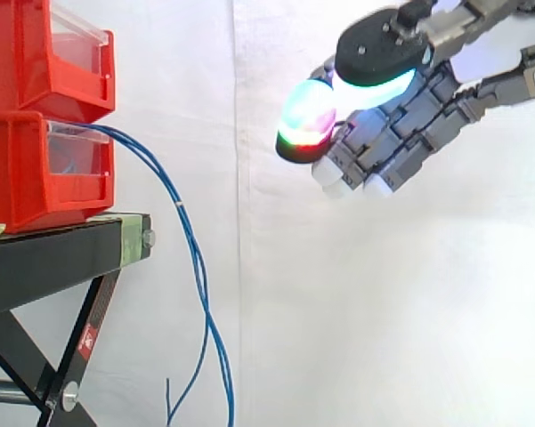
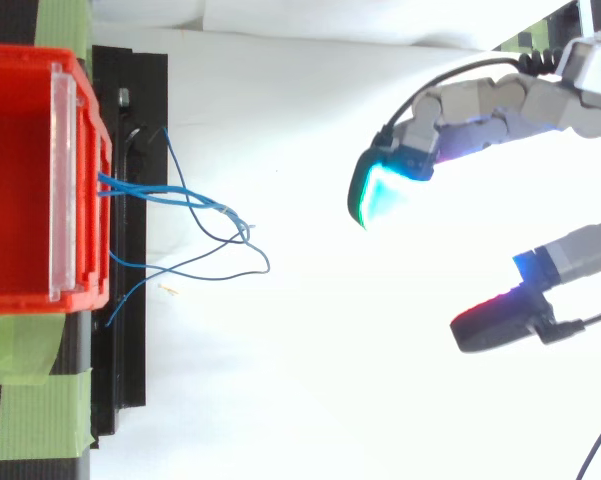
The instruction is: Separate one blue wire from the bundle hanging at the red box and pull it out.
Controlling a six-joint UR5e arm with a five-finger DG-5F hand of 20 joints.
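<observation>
Nothing is pulled out yet: the hand hovers with fingers spread and empty, well apart from the blue wires, which all hang from the red box.

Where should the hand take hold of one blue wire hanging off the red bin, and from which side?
Probably pinch the outermost blue wire on its free loop beyond the red bin, where strands fan apart. Come from the side of the hand; the stand blocks the other.
</observation>
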